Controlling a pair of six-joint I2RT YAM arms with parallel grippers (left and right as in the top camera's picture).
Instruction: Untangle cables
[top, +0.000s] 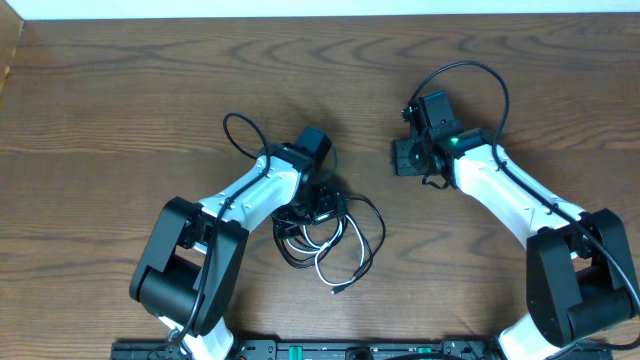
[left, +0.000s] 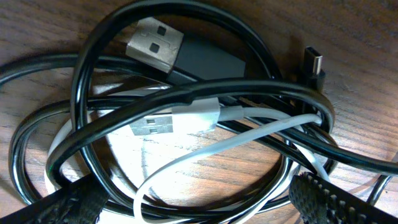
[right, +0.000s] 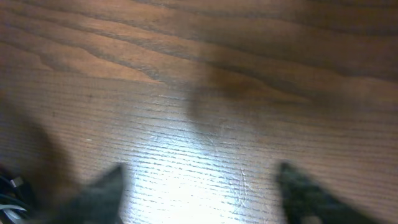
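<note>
The cables lie in one tangled heap (top: 335, 235) at the table's middle: a white cable (left: 205, 149) and black cables (left: 87, 68) looped through each other. In the left wrist view I see a black USB plug (left: 155, 43), a white USB plug (left: 165, 121) and a small black plug (left: 314, 62). My left gripper (left: 199, 208) is open, low over the heap (top: 318, 208), with its fingers straddling several loops. My right gripper (top: 400, 157) is open and empty over bare wood (right: 202, 193), to the right of the heap.
The table is dark brown wood (top: 120, 100). A thick black arm wire loops above the right wrist (top: 470, 70), and another beside the left arm (top: 240, 130). A bit of cable shows at the lower left edge of the right wrist view (right: 12, 193).
</note>
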